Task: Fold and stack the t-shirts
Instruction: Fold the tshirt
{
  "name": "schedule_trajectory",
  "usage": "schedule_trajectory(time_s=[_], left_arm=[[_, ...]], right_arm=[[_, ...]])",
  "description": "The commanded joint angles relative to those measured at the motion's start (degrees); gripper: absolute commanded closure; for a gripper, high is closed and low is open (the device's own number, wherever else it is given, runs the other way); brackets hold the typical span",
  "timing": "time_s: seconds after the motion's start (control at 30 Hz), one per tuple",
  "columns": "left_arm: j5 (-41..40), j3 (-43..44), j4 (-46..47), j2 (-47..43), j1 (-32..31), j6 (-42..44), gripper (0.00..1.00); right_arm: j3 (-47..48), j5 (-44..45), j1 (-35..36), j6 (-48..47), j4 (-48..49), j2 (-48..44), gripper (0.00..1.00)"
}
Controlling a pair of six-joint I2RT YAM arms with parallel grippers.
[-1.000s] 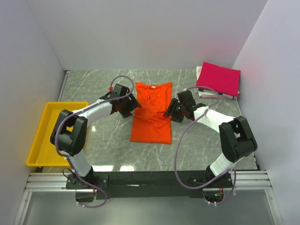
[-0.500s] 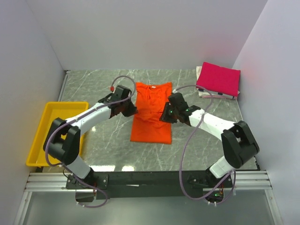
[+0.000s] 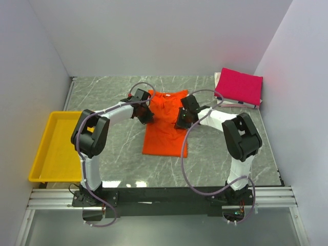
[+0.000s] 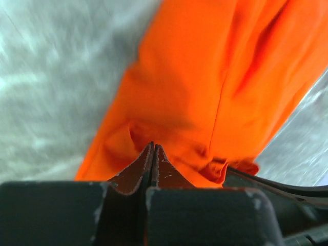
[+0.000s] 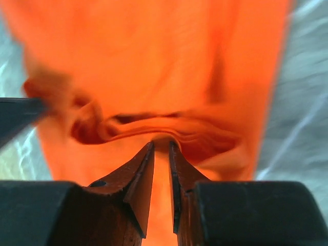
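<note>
- Orange shirt [image 3: 164, 134] in the middle of the bench [image 3: 113, 154], collar at the far end, hem toward the arm bases; a long, narrow shape, lower part flat on the grey marbled top.
- Left claw [image 3: 147, 117] at the shirt's left edge, in its upper half, fingers pressed fully together with no gap to be seen.
- From the left wrist: tips closed on orange cloth, fabric puckered and shadowed around them, bare bench off to one side.
- Right claw [image 3: 179, 123] at the shirt's right edge, roughly level with the left one, upper part of the shirt between the two.
- From the right wrist: narrow, with only a thin slit between the fingers and the tips nipping a raised ridge of orange cloth.
- Same view: folds bunched on either side of those tips, a deeper tuck to one side; rest of the picture blurred.
- Pink shirt [image 3: 239, 86] folded into a neat rectangle at the far right corner, on something white that peeks out at its edges — well apart from both claws and from the orange shirt.
- Yellow tray [image 3: 51, 154] at the bench's left side, beside the left arm, well apart from both shirts.
</note>
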Motion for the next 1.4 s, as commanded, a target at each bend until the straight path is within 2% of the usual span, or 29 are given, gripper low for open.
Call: schedule_trajectory(time_s=[0.0,0.23,0.4,0.5,0.57,0.7,0.8,0.97,1.07,1.17,1.37], left_arm=[[-1.6,3.4,-1.9,2.2,2.4,1.1,0.99],[-0.4,-0.9,-0.2,0.7,4.5,1.5,0.99],[-0.4,-0.8,-0.1,-1.5,4.9,2.5,0.98],[-1.6,0.2,-0.4,-3.4,4.8,3.5,0.90],[-2.6,1.5,-1.7,-4.2,4.9,3.8,0.79],[-7.5,1.7,-4.3,-8.6,4.8,4.3,0.76],[-6.3,-0.1,-2.8,-11.5,3.8,4.2,0.80],[-0.4,0.9,0.3,-7.8,1.9,2.8,0.99],[1.9,0.9,3.4,-4.0,1.9,1.7,0.99],[0.9,1.3,3.6,-0.1,2.0,0.9,0.99],[-2.5,-1.5,0.2,3.2,3.6,-3.6,0.99]], right_arm=[[1.8,-2.2,-3.5,-0.5,0.6,1.7,0.75],[2.6,-2.9,-5.9,-1.6,-0.1,2.7,0.76],[1.9,-4.9,-6.3,-1.5,1.0,1.2,0.76],[1.2,-5.5,-6.2,-1.9,1.7,-0.6,0.75],[0.8,-4.7,-6.4,-2.3,1.7,-1.9,0.74],[-0.5,-2.9,-6.4,-2.6,1.8,-7.1,0.72],[-2.4,-2.5,-6.4,-1.9,3.4,-10.2,0.71],[0.8,-7.9,-6.1,-0.3,5.4,-6.3,0.71],[2.9,-10.8,-6.2,1.4,7.6,-1.7,0.71],[4.3,-11.4,-6.7,2.4,9.2,2.9,0.72],[2.0,-12.5,-9.3,4.9,11.7,8.5,0.73]])
